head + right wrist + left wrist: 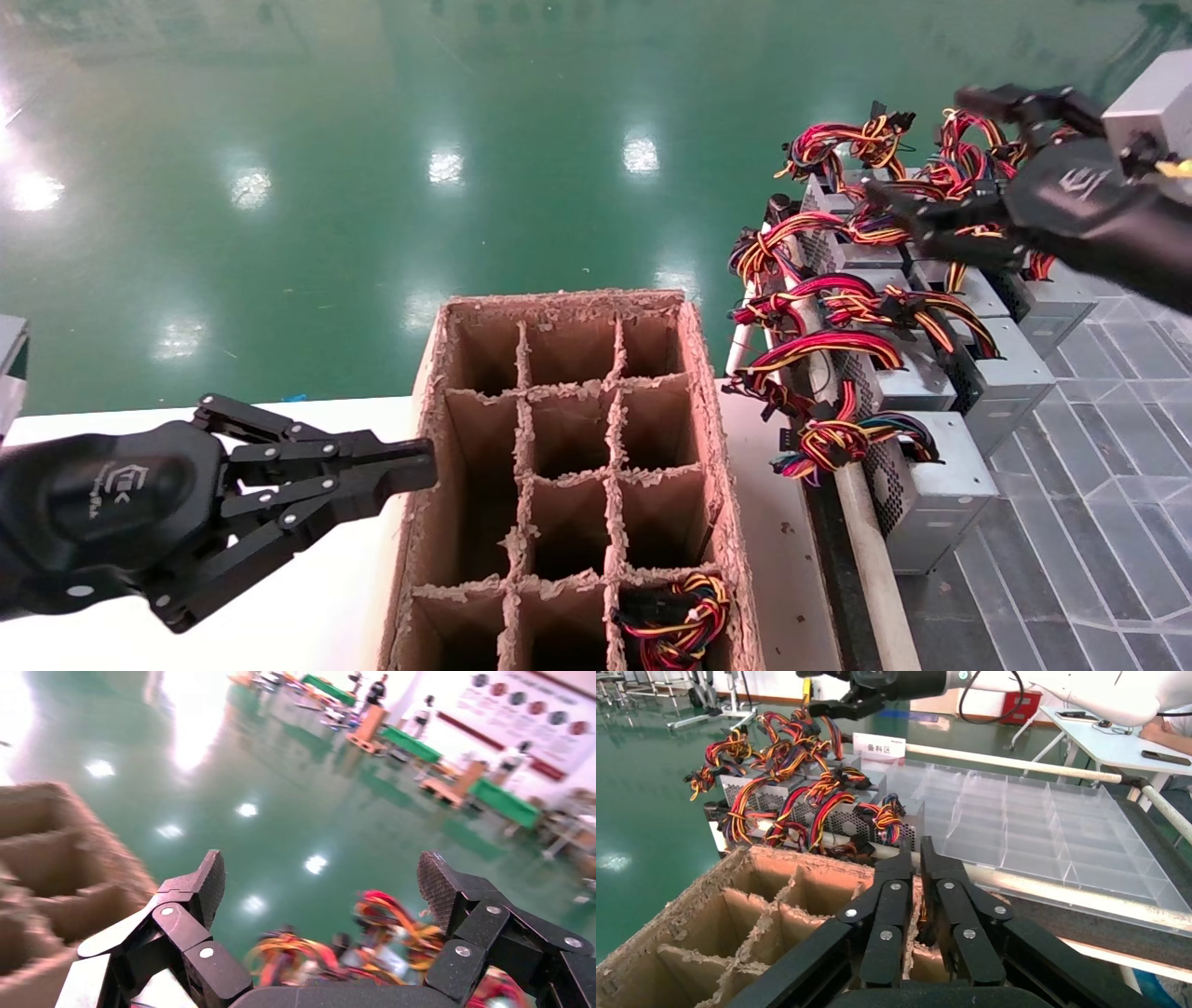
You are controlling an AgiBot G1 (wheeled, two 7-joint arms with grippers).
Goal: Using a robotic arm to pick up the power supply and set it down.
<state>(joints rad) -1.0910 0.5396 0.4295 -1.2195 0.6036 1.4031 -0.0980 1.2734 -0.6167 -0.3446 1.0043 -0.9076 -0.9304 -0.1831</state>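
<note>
- Right black linkage gripper (917, 149) with a white palm logo: hovering above the far end of the row of power supplies, at the right of the head view; its fingers (441, 881) are standing spread wide apart and gripping nothing.
- Silver-grey metal power supplies with perforated vent faces (941, 471): sitting in a row along the right side, each trailing a bundle of red, yellow, orange and black wires (843, 438). Which unit the gripper is hanging over is probably one of the farthest, though the wires are hiding the exact one.
- Clear plastic compartment tray (1046, 829): lying just beside the row of supplies, on their far side from the box.
- Brown cardboard box with ragged divider cells (568, 466): standing on the white counter (326, 615), between the two arms. One near cell, in the column closest to the supplies, is holding a wire bundle (675, 615); the other visible cells are showing only cardboard.
- Left black linkage gripper (424, 463): hovering still at the left, its fingers (888, 910) pressed together, tips lying just beside the box's left wall.
- Glossy green floor (372, 140): stretching beyond the counter.
</note>
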